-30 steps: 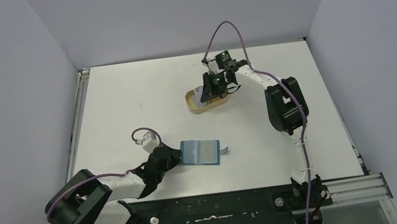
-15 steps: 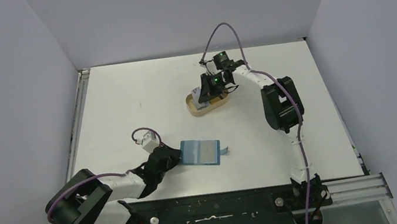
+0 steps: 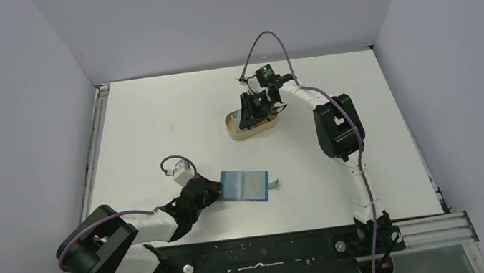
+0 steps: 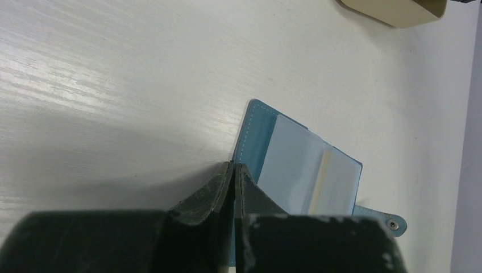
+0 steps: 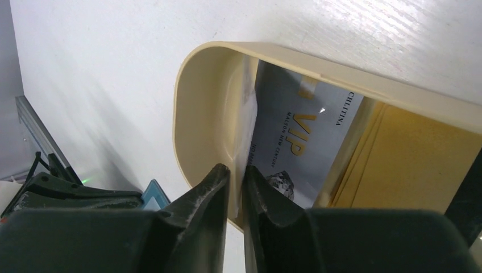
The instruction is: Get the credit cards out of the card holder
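The teal card holder lies open on the table, its pale slots facing up, a tan card edge showing in one slot. My left gripper is shut on the holder's left edge, also seen from above. My right gripper hangs over the tan oval tray. Its jaws stand a narrow gap apart, with a whitish credit card upright between them, its far end inside the tray. A silver VIP card and a gold card lie in the tray.
The tray's rim curves just ahead of my right fingertips. The holder's snap tab sticks out at its right. White walls enclose the table on three sides, and a metal rail runs along the left edge.
The right gripper has shifted slightly left over the tray and its jaws have parted a little around the whitish card. The left gripper and the holder have not moved.
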Action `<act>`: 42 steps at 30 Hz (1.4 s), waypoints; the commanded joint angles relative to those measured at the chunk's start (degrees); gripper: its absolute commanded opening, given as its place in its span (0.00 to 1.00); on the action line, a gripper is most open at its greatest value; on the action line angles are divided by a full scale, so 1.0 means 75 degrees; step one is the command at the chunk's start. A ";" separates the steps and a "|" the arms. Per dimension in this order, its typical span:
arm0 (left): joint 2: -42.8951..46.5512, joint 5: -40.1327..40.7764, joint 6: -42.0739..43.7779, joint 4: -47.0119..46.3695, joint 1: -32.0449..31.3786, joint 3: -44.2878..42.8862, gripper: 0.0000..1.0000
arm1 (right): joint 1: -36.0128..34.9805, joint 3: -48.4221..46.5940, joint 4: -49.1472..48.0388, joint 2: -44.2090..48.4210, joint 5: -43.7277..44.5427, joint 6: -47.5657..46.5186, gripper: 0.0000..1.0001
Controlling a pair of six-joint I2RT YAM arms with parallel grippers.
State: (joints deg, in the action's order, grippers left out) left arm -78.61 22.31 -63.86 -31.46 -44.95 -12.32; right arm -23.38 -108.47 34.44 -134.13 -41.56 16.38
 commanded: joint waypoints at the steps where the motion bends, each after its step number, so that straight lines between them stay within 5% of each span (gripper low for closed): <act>1: -0.0177 -0.0068 0.0159 0.0628 0.0039 0.0066 0.00 | -0.0098 -0.0476 0.0315 0.0012 0.0167 -0.0256 0.24; 6: -0.0174 -0.0079 0.0170 0.0604 0.0039 0.0065 0.00 | -0.0105 -0.0869 0.0788 0.0250 0.0463 -0.0495 0.41; 14: -0.0121 -0.0063 0.0176 0.0606 0.0034 0.0098 0.00 | -0.0034 -0.1972 0.1834 0.0837 0.1676 -0.0968 0.49; 23: 0.0067 0.0086 0.0124 0.0777 -0.0021 0.0154 0.00 | -0.0943 0.1972 0.0169 0.3812 0.2784 0.0004 0.53; 30: 0.0014 0.0090 0.0100 0.0785 -0.0041 0.0130 0.00 | -0.2289 0.5168 -0.1343 0.5443 0.2221 0.1755 0.59; 42: -0.0136 0.0039 0.0147 0.0759 -0.0070 0.0014 0.00 | -0.2521 0.7757 -0.3424 0.6148 0.2672 0.3487 0.66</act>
State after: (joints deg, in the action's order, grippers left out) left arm -78.19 22.57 -64.05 -30.81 -45.19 -12.25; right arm -42.59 -51.57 18.98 -88.95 -23.29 37.58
